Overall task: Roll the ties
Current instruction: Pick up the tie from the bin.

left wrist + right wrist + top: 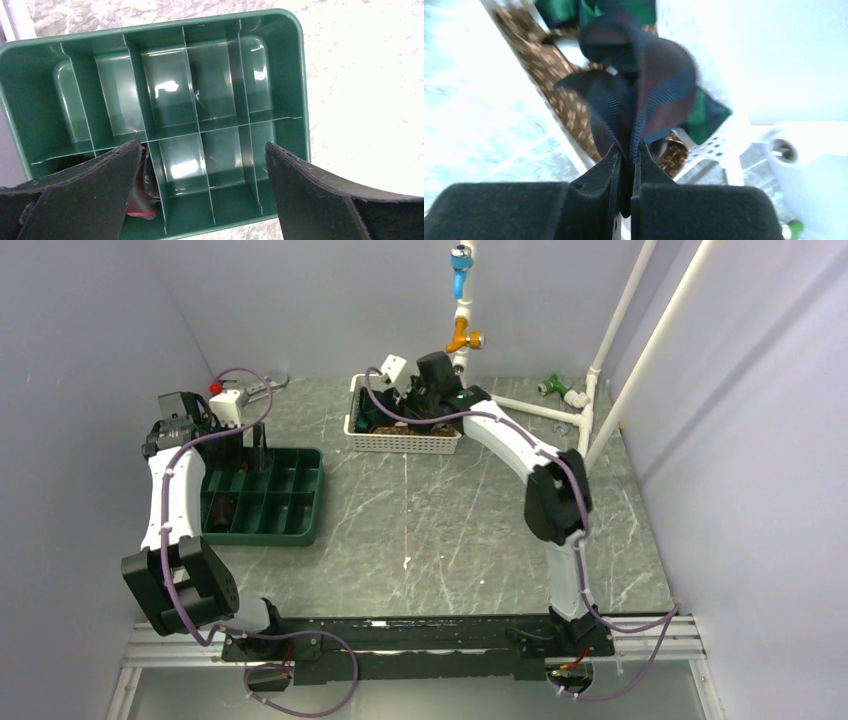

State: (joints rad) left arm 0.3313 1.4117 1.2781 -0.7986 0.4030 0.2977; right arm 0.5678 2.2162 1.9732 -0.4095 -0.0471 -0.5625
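Note:
My right gripper (628, 150) is shut on a folded navy and maroon striped tie (659, 85), which hangs just above the white basket (719, 145). A brown patterned tie (544, 60) and a green plaid tie (704, 117) lie in that basket. From above, the right gripper (392, 408) sits over the basket (400, 443) at the back. My left gripper (202, 147) is open wide over the green divided tray (295, 75). A rolled dark and red tie (145, 192) sits in one near-left compartment, partly hidden by the left finger. Seen from above, the left gripper (262, 452) hovers over the tray (310, 500).
White pipes (610, 340) with blue, orange and green valves stand along the back and right of the table. Grey walls close in on the left, back and right. Purple cables run along both arms.

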